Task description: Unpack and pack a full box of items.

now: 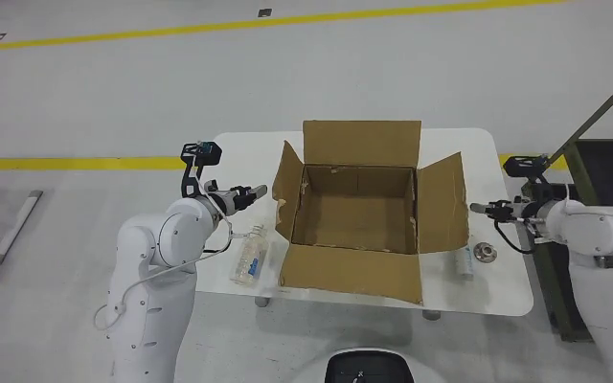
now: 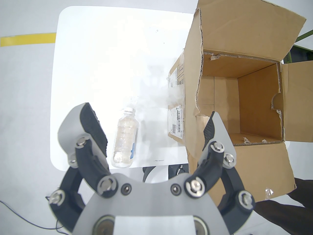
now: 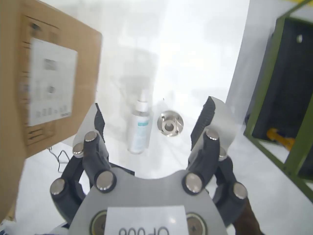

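Note:
An open cardboard box (image 1: 354, 206) stands in the middle of the white table (image 1: 498, 287), its inside bare. A clear plastic bottle (image 1: 249, 257) lies on the table to the left of the box, also seen as the bottle (image 2: 124, 139) under my left gripper (image 2: 152, 121), which hangs open above it with nothing held. To the right of the box lie a small spray bottle (image 1: 464, 261) and a round metal part (image 1: 484, 253). My right gripper (image 3: 152, 116) is open near the spray bottle (image 3: 140, 129) and the metal part (image 3: 170, 125).
The box flaps (image 1: 442, 203) stand out on all sides. A dark green metal rack (image 3: 281, 94) stands off the table's right edge. A yellow floor line (image 1: 77, 163) runs behind the table.

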You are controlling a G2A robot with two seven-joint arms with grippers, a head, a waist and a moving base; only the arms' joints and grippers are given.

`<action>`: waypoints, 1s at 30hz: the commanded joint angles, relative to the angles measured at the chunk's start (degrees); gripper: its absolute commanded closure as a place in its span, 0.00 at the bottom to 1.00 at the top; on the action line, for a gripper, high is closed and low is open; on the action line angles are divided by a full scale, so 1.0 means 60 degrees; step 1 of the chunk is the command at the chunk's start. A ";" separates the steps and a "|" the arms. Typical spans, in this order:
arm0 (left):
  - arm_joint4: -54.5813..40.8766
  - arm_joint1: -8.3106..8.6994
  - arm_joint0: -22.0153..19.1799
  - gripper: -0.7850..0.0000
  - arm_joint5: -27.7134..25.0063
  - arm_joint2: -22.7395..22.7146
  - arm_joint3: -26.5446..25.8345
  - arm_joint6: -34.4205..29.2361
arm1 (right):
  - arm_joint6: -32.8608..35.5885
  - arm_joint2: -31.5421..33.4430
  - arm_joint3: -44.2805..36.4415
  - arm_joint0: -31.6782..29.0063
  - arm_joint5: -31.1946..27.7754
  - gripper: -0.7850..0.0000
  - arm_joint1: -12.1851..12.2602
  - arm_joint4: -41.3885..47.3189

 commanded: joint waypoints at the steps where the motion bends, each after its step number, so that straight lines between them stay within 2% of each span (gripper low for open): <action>1: 0.0000 0.0000 0.0000 0.00 0.0000 0.0000 0.0000 0.0000 | -0.1485 0.0023 -0.0634 -0.0335 -0.0424 1.00 -0.0006 -0.0048; 6: 0.0000 0.0000 0.0000 0.00 0.0000 0.0000 0.0000 0.0000 | -0.4105 -0.0213 -0.1510 -0.0965 -0.0387 1.00 -0.0069 -0.0457; 15: 0.0000 0.0000 0.0000 0.00 0.0000 0.0000 0.0000 0.0000 | -0.4305 -0.0256 -0.1558 -0.1035 -0.0275 1.00 -0.0080 -0.0486; 22: -0.0001 0.0001 0.0034 0.00 -0.0039 0.0012 -0.0002 0.0057 | -0.7231 -0.0582 -0.1746 -0.1381 -0.0637 1.00 -0.0184 -0.0012; 25: 0.0340 0.0054 0.0348 0.00 -0.0794 0.0189 -0.0069 0.0146 | -0.8070 -0.0798 -0.1726 -0.1422 -0.0771 1.00 -0.0212 -0.0114; 30: 0.0332 0.0131 0.0442 0.00 -0.1142 0.0290 0.0234 -0.1406 | -0.8355 -0.1108 -0.1646 -0.1307 -0.0967 1.00 -0.0221 -0.0187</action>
